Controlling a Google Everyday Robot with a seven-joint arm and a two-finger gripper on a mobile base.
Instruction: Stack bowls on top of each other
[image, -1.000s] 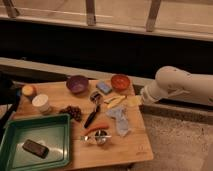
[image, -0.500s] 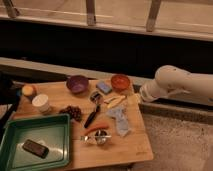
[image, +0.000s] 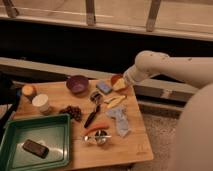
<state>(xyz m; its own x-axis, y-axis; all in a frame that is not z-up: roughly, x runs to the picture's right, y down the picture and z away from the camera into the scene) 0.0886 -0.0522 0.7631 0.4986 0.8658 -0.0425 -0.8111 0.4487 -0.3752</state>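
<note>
The gripper (image: 125, 79) hovers at the orange-red bowl (image: 118, 83) by the far edge of the surface (image: 134, 144), fingers partly open. Straddle the rim squarely before closing, lift straight up, then centre over the dark purple bowl (image: 77, 84), well apart to its left

Two bowls: one purple bowl (image: 77, 84), one orange bowl (image: 116, 79). One white cup (image: 41, 103). One green tray (image: 12, 150), with one dark bar (image: 35, 148) inside. One metal strainer (image: 98, 136). One blue sponge (image: 104, 87). One grey-blue cloth (image: 120, 120). One carrot (image: 98, 127). One bunch of dark grapes (image: 74, 112). One small orange fruit (image: 28, 90). One black utensil (image: 92, 116). One pale yellow piece (image: 115, 101), kind unclear. One worktop (image: 135, 147). One arm (image: 170, 65), one pincer (image: 125, 80), right at the orange bowl.
</note>
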